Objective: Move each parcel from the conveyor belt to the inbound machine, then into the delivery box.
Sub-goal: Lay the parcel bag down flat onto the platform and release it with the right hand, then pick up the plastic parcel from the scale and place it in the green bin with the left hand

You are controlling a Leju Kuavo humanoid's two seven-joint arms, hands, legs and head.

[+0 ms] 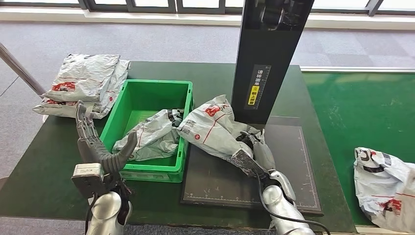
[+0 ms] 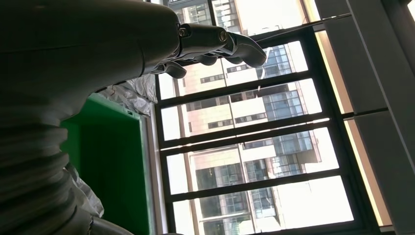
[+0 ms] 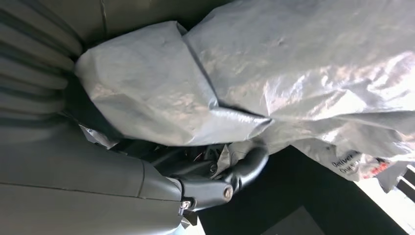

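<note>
- Parcel [image 1: 211, 128] is gripped in the right robot hand [image 1: 249, 147], raised between the green box [image 1: 128, 100] and the black mat [image 1: 288, 161].
- Left robot hand [image 1: 95, 144] hovers upright beside the box, fingers spread, holding nothing.

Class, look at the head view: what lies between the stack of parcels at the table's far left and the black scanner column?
The green delivery box sits between the parcel stack and the scanner column, with a parcel inside it.

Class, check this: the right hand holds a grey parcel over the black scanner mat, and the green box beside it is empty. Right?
Not quite. The green box is not empty: the head view shows a grey parcel lying in it. The rest stands: the right hand holds a parcel over the black mat.
</note>
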